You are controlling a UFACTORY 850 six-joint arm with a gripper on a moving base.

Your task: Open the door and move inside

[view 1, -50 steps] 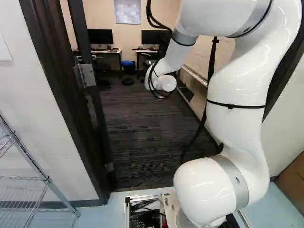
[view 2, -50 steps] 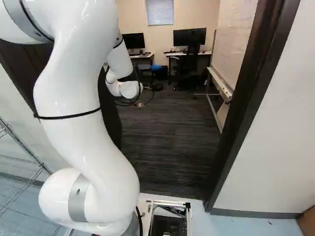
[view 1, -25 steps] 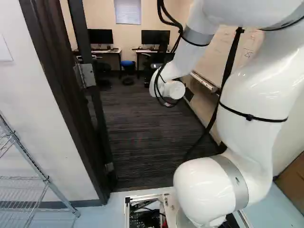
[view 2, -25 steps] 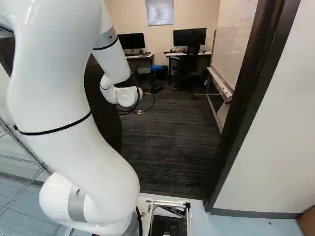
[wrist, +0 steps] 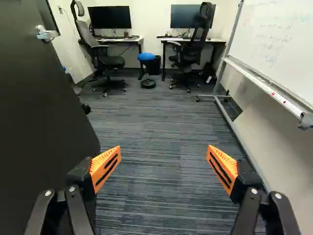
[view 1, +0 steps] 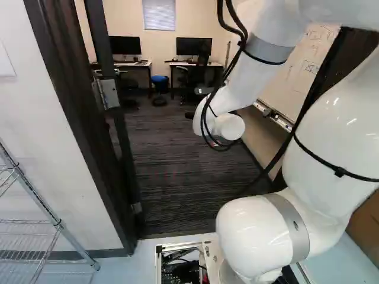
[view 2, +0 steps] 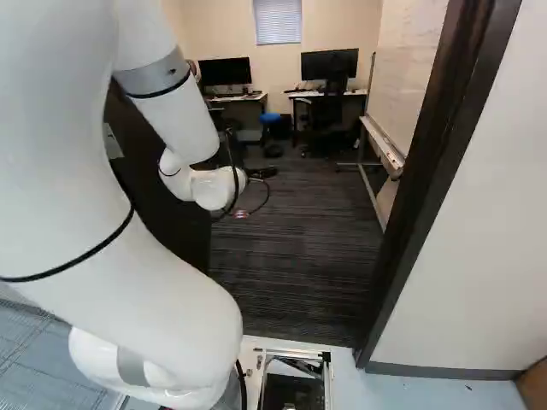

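Observation:
Past the wrist in the right base view, a dark part of my gripper [view 2: 263,172] shows beyond the doorway, partly hidden by the arm. In the wrist view the gripper [wrist: 164,169] stands open, its orange pads wide apart with only carpet seen between them. The dark door [wrist: 44,117] stands swung into the room, along one side of the gripper. Its silver handle [wrist: 46,34] is farther ahead, untouched. Behind my arm in the right base view, the door [view 2: 184,235] is partly covered.
Dark door frame posts [view 1: 74,118] [view 2: 427,179] flank the opening. Beyond lie a whiteboard on a stand [wrist: 274,93], desks with monitors, office chairs [wrist: 188,49] and a blue stool [wrist: 146,57]. A wire shelf [view 1: 44,225] stands left of the doorway in the left base view.
My arm has folded back toward the base cameras, its upper links leaning outward and its wrist appearing larger. The base and the door have not visibly moved.

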